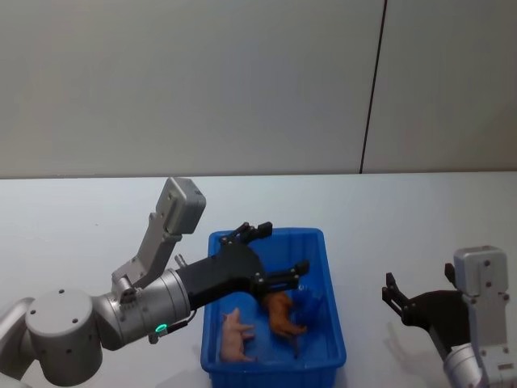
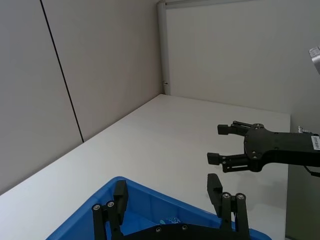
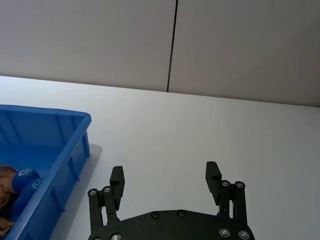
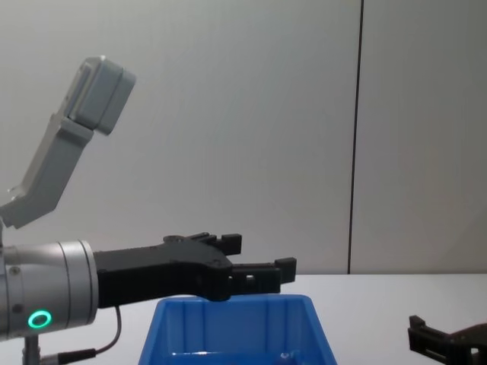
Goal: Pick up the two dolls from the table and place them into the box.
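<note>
The blue box (image 1: pixel 275 369) stands on the white table (image 1: pixel 81 218) in front of me. Both dolls lie inside it: the pale pink pig (image 1: pixel 236 336) at the near left, and beside it the brown doll (image 1: pixel 281 314) with a blue part. My left gripper (image 1: pixel 283 249) hovers open above the box's far half, holding nothing; it is also seen as the left gripper (image 4: pixel 259 255) over the box (image 4: pixel 236 327). My right gripper (image 1: pixel 389 293) rests open to the right of the box, clear of it. From the right wrist, the brown doll (image 3: pixel 5 184) shows inside the box (image 3: pixel 65 131).
A grey wall with a dark vertical seam (image 1: pixel 373 89) rises behind the table. Bare tabletop lies left, behind and right of the box. In the left wrist view the right gripper (image 2: pixel 220 145) shows beyond the box (image 2: pixel 135 197).
</note>
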